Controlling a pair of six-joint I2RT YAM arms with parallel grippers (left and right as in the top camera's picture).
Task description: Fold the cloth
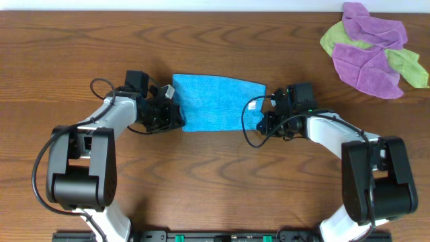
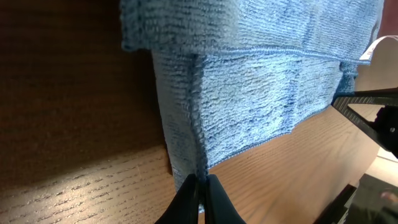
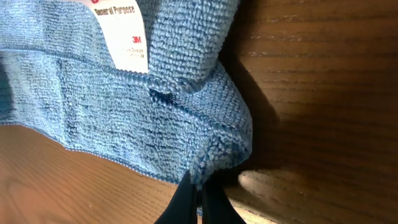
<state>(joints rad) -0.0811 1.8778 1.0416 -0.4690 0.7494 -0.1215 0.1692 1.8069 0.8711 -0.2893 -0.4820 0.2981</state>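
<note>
Bright sky-blue terry cloth (image 1: 218,102), doubled into 2 layers, lies mid-table with its long axis left-right and its white tag (image 3: 121,31) at the right end. The left gripper (image 2: 200,190) and right gripper (image 3: 199,190) each pinch 1 near corner.

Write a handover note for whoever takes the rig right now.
Left claw: shut on the cloth at its near left corner.
Right claw: shut on its near right corner, by the white tag.
Done: cloth lies mid-table as a rectangle with layers showing at the edges, so it looks folded once.
Left: probably lift both corners, carry them to the far edge, release.
Purple and green cloths: piled at the far right corner, not the job's.
</note>
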